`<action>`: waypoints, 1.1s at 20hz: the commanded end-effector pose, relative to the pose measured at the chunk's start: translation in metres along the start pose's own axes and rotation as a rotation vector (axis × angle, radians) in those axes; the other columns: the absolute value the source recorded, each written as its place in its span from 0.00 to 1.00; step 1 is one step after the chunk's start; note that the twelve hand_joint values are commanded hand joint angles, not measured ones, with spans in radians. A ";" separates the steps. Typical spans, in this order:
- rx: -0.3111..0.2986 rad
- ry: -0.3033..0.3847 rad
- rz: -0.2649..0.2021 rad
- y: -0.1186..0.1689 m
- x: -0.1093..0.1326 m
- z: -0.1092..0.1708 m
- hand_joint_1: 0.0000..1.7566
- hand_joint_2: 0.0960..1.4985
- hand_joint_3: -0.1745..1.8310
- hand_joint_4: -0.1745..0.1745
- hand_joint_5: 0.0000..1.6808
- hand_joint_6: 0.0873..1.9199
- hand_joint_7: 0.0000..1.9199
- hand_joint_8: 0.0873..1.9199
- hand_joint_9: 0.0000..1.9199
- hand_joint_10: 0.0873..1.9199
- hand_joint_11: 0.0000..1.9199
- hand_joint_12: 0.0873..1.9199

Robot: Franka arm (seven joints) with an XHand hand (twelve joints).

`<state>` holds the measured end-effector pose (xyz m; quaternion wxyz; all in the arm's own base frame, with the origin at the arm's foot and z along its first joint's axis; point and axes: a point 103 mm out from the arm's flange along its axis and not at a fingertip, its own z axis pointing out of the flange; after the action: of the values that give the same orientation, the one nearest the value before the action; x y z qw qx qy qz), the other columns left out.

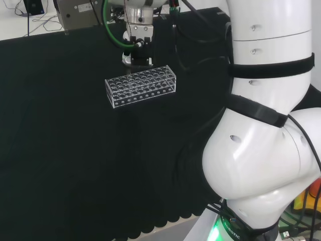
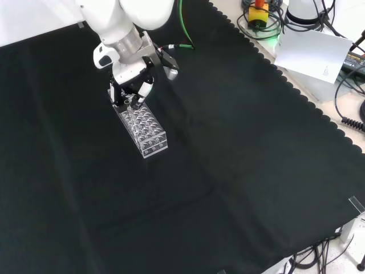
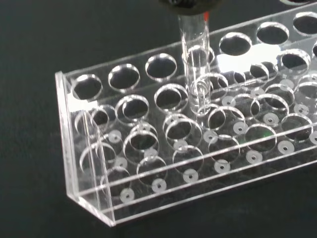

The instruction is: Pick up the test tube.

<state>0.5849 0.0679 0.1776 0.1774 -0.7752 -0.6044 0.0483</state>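
Note:
A clear plastic test tube rack [image 1: 142, 85] with several rows of round holes lies on the black cloth; it also shows in the front view [image 2: 145, 128]. The hand [image 2: 132, 85] hangs directly over the rack's far end, fingers pointing down. Seen from the wrist, a clear test tube [image 3: 194, 59] stands upright with its lower end through a hole in the rack's [image 3: 148, 163] top plate. Dark fingertips [image 3: 190, 4] close round its upper end. In the head view the hand [image 1: 138, 55] sits just behind the rack.
The scalloped edge of the cloth [image 2: 296, 91] runs along the right of the front view. Beyond it lie a white sheet [image 2: 311, 51], cables and a yellow and red button [image 2: 258, 11]. A grey box [image 1: 77, 12] stands behind the cloth in the head view.

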 end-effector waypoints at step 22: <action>-0.080 0.137 0.002 -0.021 -0.014 -0.074 0.81 0.70 0.00 0.00 0.75 0.06 0.61 0.48 0.67 0.32 0.72 0.39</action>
<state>0.5861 0.0476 0.2358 0.1846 -0.7862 -0.5895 -0.0173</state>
